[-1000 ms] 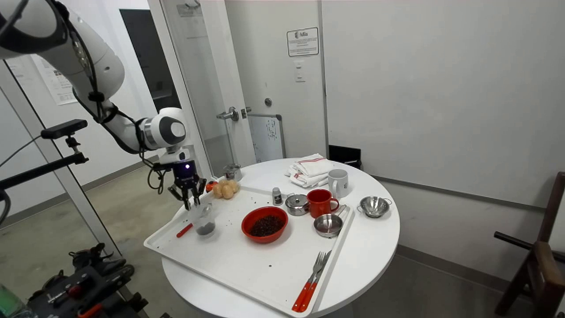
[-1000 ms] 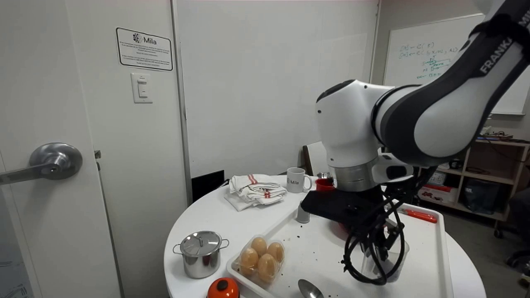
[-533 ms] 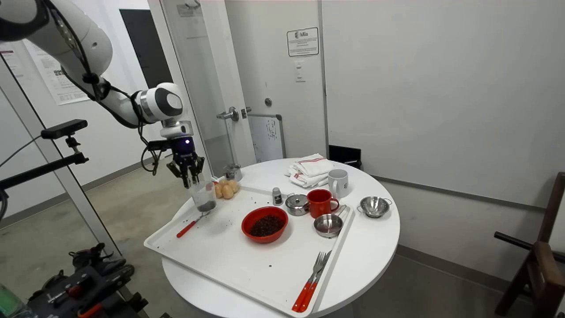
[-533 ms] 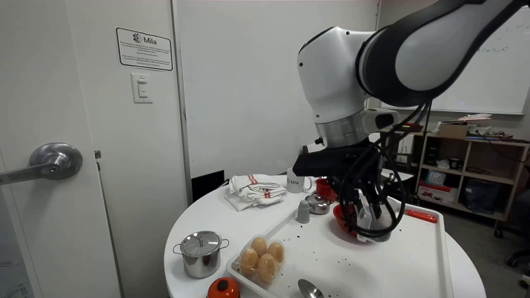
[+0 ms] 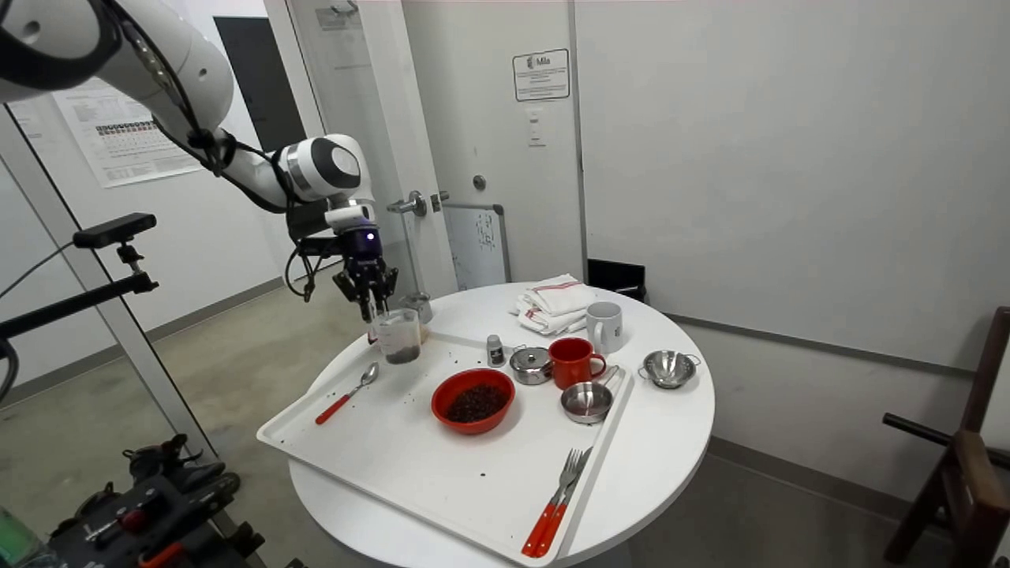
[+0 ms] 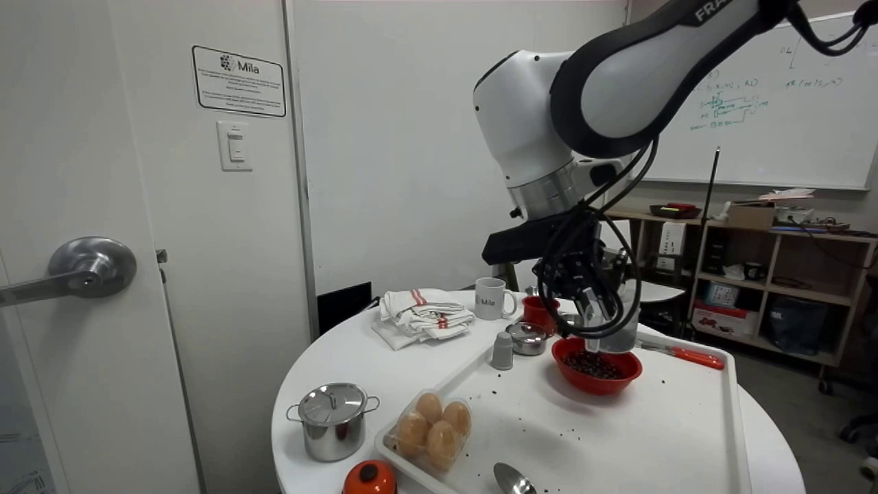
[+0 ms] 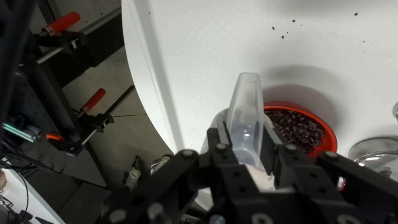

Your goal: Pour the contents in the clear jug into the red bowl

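The clear jug (image 5: 399, 335) hangs above the tray, roughly upright, with a dark greyish layer at its base. My gripper (image 7: 247, 132) is shut on the jug's handle (image 7: 247, 105), which stands between its two fingers in the wrist view. The red bowl (image 5: 472, 428) rests on the tray and holds dark beans. In an exterior view the jug (image 6: 623, 336) overlaps the far side of the red bowl (image 6: 597, 386), with cables partly covering the jug and gripper. In the wrist view the red bowl (image 7: 330, 137) lies to the right of the jug.
On the white tray (image 5: 394, 473) lie a red-handled spoon (image 5: 339, 406), a grey shaker (image 5: 495, 351), a small lidded pot (image 5: 530, 365) and a metal pan (image 5: 586, 402). Eggs (image 6: 442, 442) sit in a clear carton at one corner. A red mug (image 5: 570, 363) stands beyond the bowl.
The gripper has lifted the jug off the tray and carried it sideways, away from over the spoon, whose whole length now shows. Its hold on the handle has not changed.
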`<move>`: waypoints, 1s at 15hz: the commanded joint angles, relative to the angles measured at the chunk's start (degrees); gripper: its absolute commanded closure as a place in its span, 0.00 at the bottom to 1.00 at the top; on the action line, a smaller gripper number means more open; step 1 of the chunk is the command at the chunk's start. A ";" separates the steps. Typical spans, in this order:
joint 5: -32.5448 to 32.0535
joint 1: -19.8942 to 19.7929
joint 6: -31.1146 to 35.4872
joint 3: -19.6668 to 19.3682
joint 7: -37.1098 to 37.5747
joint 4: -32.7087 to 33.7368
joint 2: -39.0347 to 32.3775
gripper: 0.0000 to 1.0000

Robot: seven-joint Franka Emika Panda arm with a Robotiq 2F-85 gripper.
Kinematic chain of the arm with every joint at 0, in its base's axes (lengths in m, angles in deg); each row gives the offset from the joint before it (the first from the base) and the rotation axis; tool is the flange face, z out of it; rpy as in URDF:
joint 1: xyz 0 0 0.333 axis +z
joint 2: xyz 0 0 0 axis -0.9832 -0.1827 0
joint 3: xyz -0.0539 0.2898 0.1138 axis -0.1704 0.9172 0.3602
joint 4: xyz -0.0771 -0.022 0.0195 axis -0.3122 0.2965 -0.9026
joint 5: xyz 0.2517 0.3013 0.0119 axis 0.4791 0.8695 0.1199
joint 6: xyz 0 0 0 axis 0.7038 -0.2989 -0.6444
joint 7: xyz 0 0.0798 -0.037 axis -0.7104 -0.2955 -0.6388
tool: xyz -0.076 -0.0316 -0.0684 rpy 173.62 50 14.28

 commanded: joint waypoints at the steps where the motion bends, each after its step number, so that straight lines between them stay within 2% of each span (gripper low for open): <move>1: 0.25 -0.93 -1.62 -0.24 -2.24 3.80 -3.45 0.93; 3: 0.37 -0.91 -0.62 0.00 -2.70 3.07 -4.06 0.93; 4: 0.25 -0.66 -0.13 -0.40 -1.21 1.59 -2.77 0.73; 6: 0.29 -0.60 -0.08 -0.41 -1.35 1.62 -3.51 0.73; 7: 0.29 -0.53 -0.08 -0.38 -1.35 1.64 -3.63 0.93; 10: 2.71 -2.07 -1.86 0.61 -4.91 2.39 -3.19 0.93; 15: 11.27 -7.02 -2.96 0.52 -9.90 2.82 -3.47 0.93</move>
